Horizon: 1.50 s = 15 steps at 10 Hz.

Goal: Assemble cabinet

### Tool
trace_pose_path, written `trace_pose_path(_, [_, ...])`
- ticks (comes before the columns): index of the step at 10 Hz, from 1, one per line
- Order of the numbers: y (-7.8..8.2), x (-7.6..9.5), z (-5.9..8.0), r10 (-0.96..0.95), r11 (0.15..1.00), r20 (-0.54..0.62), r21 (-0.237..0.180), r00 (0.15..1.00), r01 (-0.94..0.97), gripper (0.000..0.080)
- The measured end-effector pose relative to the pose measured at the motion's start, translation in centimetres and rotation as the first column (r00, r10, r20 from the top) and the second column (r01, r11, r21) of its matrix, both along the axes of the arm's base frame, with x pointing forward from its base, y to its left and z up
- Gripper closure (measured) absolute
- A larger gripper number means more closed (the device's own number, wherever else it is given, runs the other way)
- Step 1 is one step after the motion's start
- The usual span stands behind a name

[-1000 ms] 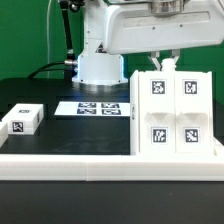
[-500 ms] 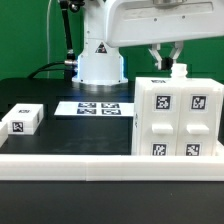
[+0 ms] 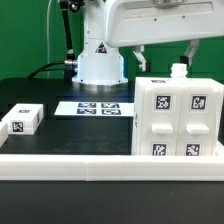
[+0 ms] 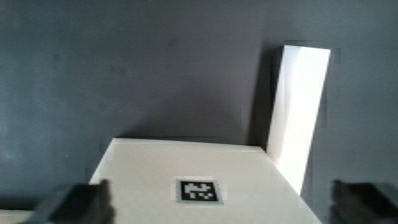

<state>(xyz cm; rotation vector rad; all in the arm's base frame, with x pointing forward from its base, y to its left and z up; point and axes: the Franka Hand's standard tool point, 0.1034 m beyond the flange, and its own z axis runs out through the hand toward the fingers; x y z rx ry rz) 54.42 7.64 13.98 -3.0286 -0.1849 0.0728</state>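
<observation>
The cabinet [image 3: 176, 116] is a white box with several marker tags on its front, standing upright on the black table at the exterior view's right. A small white knob [image 3: 178, 70] sticks up from its top. My gripper [image 3: 166, 55] is open just above that top, its fingers spread wide either side of the knob and touching nothing. In the wrist view the cabinet's tagged upright face [image 4: 198, 190] lies between my two dark fingertips [image 4: 75, 202], with the gripper [image 4: 219, 205] empty.
A small white tagged part [image 3: 22, 120] lies at the exterior view's left. The marker board [image 3: 100, 106] lies flat in front of the robot base [image 3: 100, 68]. A white rail [image 3: 90, 161] runs along the front. A white upright strip [image 4: 304, 105] shows in the wrist view.
The cabinet has come down and now rests lower on the table. My fingers, shut at its top a second ago, have spread wide and let go.
</observation>
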Motion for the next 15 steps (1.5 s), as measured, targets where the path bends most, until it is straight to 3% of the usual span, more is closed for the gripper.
trace_pose_path(1, [0.0,0.0,0.0,0.0,1.0,0.0,0.0,1.0,0.0,0.0067])
trace_pose_path(2, [0.0,0.0,0.0,0.0,1.0,0.0,0.0,1.0,0.0,0.0067])
trace_pose_path(3, [0.0,0.0,0.0,0.0,1.0,0.0,0.0,1.0,0.0,0.0011])
trace_pose_path(5, [0.2,-0.4,-0.4,-0.025,1.0,0.015,-0.007,1.0,0.025,0.0003])
trace_pose_path(7, [0.1,-2.2,-1.5,-0.033,0.998,0.049,-0.046,0.998,0.035,0.0002])
trace_pose_path(9, [-1.0,-3.8,-3.1,-0.051,0.997,0.059,-0.053,0.997,0.054,0.0002])
trace_pose_path(13, [-1.4,-3.5,-2.9,-0.044,0.998,0.065,-0.052,0.997,0.047,0.0002])
trace_pose_path(15, [-3.3,-3.5,-3.0,-0.04,0.997,0.065,-0.057,0.997,0.044,0.0002])
